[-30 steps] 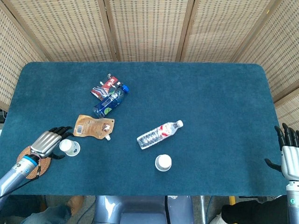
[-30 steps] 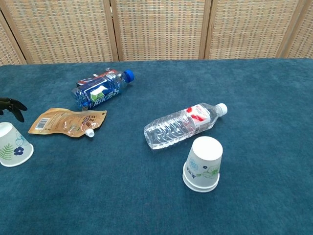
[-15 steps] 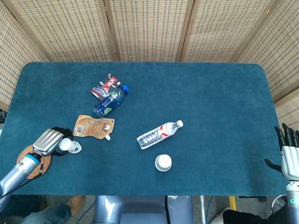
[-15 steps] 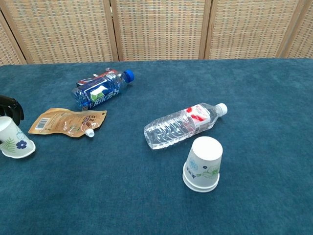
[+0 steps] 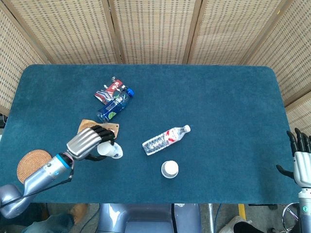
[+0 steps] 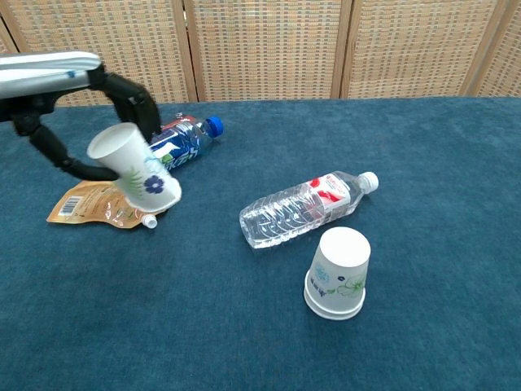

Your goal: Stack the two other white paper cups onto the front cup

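Observation:
My left hand (image 5: 89,141) (image 6: 85,98) holds a white paper cup with a blue flower (image 5: 110,150) (image 6: 137,167) up in the air, tilted, above the brown pouch. The front cup (image 5: 170,169) (image 6: 338,271) stands upside down near the table's front edge; in the chest view a second rim shows at its base. My right hand (image 5: 302,156) hangs off the table's right edge with its fingers spread and nothing in it; the chest view does not show it.
A clear water bottle (image 5: 165,139) (image 6: 301,208) lies just behind the front cup. A blue bottle (image 5: 115,105) (image 6: 171,148), a red packet (image 5: 108,90) and a brown spouted pouch (image 5: 109,130) (image 6: 102,206) lie at the left. A woven coaster (image 5: 33,165) sits front left.
My left hand closed on the flowered cup, lifted it off the table at the left and carried it to the right, over the brown pouch. The right hand stayed put.

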Action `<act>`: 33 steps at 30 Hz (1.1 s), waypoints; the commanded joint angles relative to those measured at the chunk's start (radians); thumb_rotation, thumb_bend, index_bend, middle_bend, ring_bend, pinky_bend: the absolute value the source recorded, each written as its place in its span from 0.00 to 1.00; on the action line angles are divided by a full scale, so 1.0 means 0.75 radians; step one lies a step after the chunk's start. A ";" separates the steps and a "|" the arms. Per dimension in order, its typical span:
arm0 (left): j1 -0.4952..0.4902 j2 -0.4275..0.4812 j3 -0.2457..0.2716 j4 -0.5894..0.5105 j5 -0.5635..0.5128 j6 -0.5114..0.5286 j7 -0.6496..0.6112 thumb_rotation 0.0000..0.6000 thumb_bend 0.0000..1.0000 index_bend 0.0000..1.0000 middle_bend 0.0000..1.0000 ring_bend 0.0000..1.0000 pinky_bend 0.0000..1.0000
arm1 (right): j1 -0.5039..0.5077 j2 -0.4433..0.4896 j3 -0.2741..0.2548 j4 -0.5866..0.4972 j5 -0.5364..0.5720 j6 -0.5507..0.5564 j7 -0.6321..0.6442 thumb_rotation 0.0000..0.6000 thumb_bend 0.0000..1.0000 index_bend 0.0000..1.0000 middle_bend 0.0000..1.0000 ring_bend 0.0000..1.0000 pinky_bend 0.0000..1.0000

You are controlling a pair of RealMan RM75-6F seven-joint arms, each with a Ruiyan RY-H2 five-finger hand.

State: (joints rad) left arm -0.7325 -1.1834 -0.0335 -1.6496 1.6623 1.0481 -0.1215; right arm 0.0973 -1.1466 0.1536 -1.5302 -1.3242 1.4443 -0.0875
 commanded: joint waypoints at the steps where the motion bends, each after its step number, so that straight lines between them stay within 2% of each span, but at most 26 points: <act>1: -0.106 -0.051 -0.095 -0.092 -0.091 -0.127 0.116 1.00 0.26 0.48 0.34 0.33 0.31 | -0.001 0.002 0.003 0.005 0.007 -0.003 0.005 1.00 0.00 0.00 0.00 0.00 0.00; 6: -0.227 -0.181 -0.164 -0.114 -0.207 -0.284 0.212 1.00 0.26 0.48 0.34 0.33 0.31 | -0.001 0.005 0.013 0.018 0.033 -0.016 0.021 1.00 0.00 0.00 0.00 0.00 0.00; 15: -0.327 -0.264 -0.224 -0.167 -0.287 -0.352 0.323 1.00 0.26 0.48 0.34 0.33 0.31 | 0.003 0.004 0.022 0.041 0.066 -0.041 0.035 1.00 0.00 0.00 0.00 0.00 0.00; 23: -0.402 -0.333 -0.222 -0.159 -0.371 -0.416 0.468 1.00 0.25 0.48 0.34 0.33 0.31 | 0.004 0.003 0.020 0.041 0.060 -0.040 0.033 1.00 0.00 0.00 0.00 0.00 0.00; 33: -0.452 -0.425 -0.218 -0.111 -0.426 -0.393 0.615 1.00 0.25 0.46 0.34 0.33 0.30 | 0.001 0.006 0.023 0.041 0.064 -0.036 0.038 1.00 0.00 0.00 0.00 0.00 0.00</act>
State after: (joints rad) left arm -1.0649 -1.4913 -0.1975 -1.7421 1.3525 0.7496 0.3269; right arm 0.0981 -1.1424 0.1709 -1.4997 -1.2766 1.4175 -0.0590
